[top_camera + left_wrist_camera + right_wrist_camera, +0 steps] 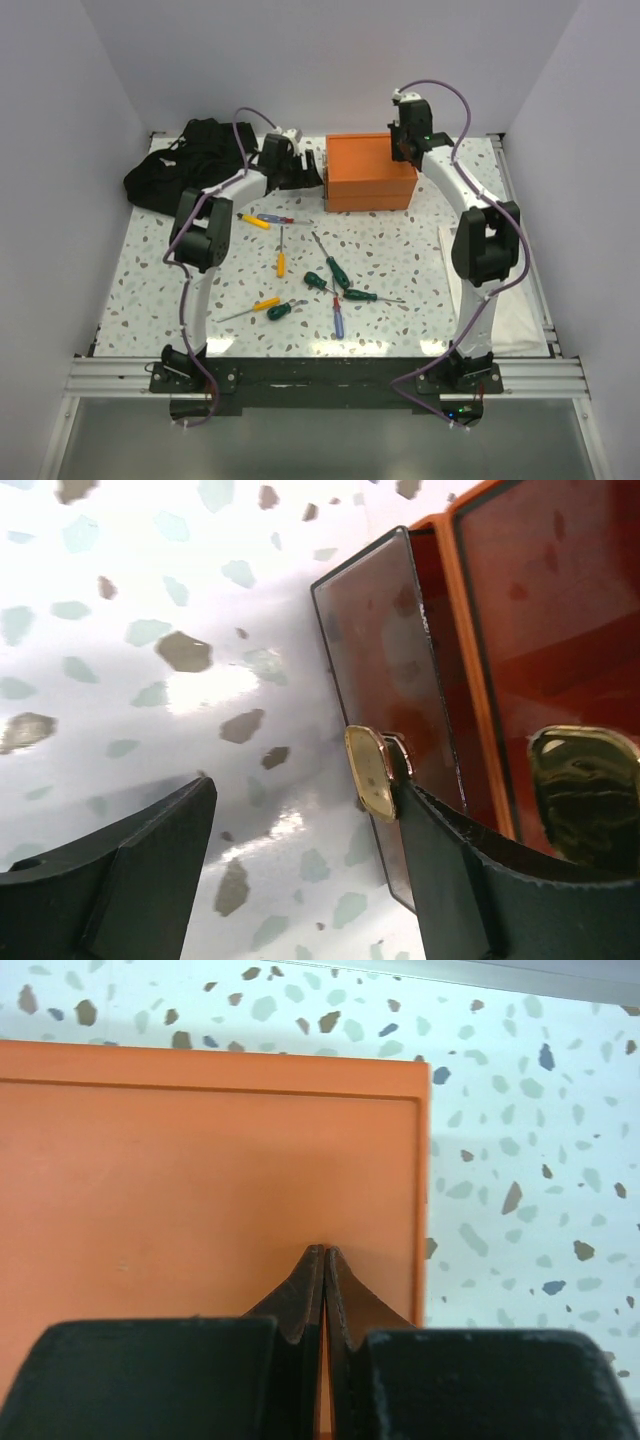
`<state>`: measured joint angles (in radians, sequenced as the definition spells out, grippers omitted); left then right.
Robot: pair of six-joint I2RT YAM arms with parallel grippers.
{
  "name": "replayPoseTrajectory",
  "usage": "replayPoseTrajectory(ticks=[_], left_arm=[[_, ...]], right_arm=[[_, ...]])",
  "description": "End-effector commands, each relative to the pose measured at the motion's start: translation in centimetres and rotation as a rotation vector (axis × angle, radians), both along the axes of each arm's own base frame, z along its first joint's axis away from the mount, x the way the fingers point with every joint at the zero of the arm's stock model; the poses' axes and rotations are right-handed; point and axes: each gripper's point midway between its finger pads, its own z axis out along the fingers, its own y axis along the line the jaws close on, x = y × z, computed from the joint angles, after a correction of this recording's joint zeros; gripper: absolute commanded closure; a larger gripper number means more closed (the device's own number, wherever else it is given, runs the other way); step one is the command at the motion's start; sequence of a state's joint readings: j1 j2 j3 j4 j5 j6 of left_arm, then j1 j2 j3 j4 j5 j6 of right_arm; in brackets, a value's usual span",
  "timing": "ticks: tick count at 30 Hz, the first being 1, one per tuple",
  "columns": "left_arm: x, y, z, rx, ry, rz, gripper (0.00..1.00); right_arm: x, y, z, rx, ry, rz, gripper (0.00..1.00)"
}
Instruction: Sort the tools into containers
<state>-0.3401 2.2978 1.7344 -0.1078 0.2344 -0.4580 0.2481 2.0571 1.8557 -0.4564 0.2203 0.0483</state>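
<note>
Several screwdrivers lie loose mid-table: yellow-handled ones (254,221) (281,262) (265,304), green ones (336,268) (360,295) (280,310) and two blue ones (338,320). The orange box (370,172) stands at the back, its flat top filling the right wrist view (200,1180). A clear-fronted drawer stands slightly open at the box's left side (560,600). My left gripper (300,165) is open and empty (300,780), low over the table, its right finger (450,870) at the drawer's handle. My right gripper (408,138) is shut and empty (323,1252) above the box's top.
A black cloth heap (185,165) lies at the back left, behind my left arm. A white sheet (520,320) lies along the table's right edge. White walls enclose the speckled table (180,290) on three sides.
</note>
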Motion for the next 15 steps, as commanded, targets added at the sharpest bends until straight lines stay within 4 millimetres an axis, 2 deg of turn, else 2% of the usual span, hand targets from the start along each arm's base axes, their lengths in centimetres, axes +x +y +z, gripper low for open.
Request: replayPoseTrajectory(ticks=[1, 7, 12, 15], left_arm=[[2.8, 7.4, 1.8, 0.153, -0.064, 0.132, 0.23], [1.9, 9.6, 2.6, 0.167, -0.044, 0.139, 0.23], [0.8, 11.3, 2.1, 0.186, 0.003, 0.149, 0.23], [0.7, 12.4, 2.5, 0.204, 0.003, 0.166, 0.23]], right_arm=[[-3.2, -4.3, -4.6, -0.092, 0.178, -0.087, 1.0], [-3.6, -4.2, -5.4, -0.089, 0.197, -0.077, 1.0], [-3.3, -4.0, -5.7, -0.079, 0.2, -0.073, 1.0], [-3.1, -3.9, -5.9, -0.08, 0.202, -0.071, 1.0]])
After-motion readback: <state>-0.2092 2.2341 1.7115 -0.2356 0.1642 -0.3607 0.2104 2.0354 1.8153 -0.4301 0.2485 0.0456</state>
